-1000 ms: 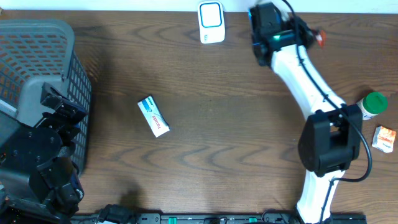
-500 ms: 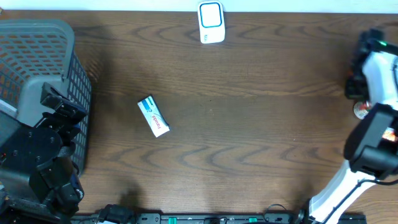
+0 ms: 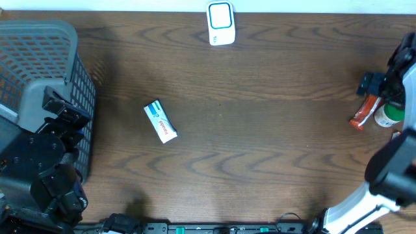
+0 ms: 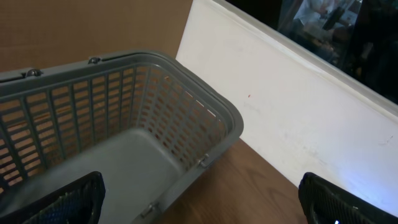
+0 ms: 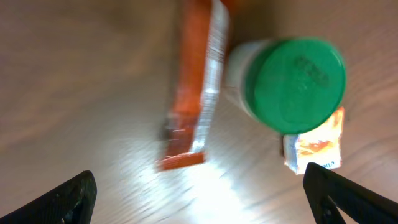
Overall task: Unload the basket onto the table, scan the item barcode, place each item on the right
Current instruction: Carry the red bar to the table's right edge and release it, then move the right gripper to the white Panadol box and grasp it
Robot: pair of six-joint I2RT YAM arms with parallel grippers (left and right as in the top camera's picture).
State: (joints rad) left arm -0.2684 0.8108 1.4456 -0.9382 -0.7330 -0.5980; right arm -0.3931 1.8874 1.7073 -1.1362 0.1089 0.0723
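The right wrist view is smeared with motion blur, so no print or barcode can be read on the orange packet, which lies flat on the table at upper centre of that frame. Only the two dark fingertips of the right gripper show, one in each lower corner, spread wide with nothing between them. From overhead the right arm is cut off by the right edge and covers part of a green-capped bottle, which stands just beside the packet; a small orange carton peeks out from under the cap's lower right side. The left gripper is likewise seen only as two tips in the lower corners of its view, held wide apart and empty, pointing over the grey basket toward a white wall. The left arm hides the basket's lower part at the overhead view's left. A blue-and-white box lies left of centre, well apart from the scanner at top centre.
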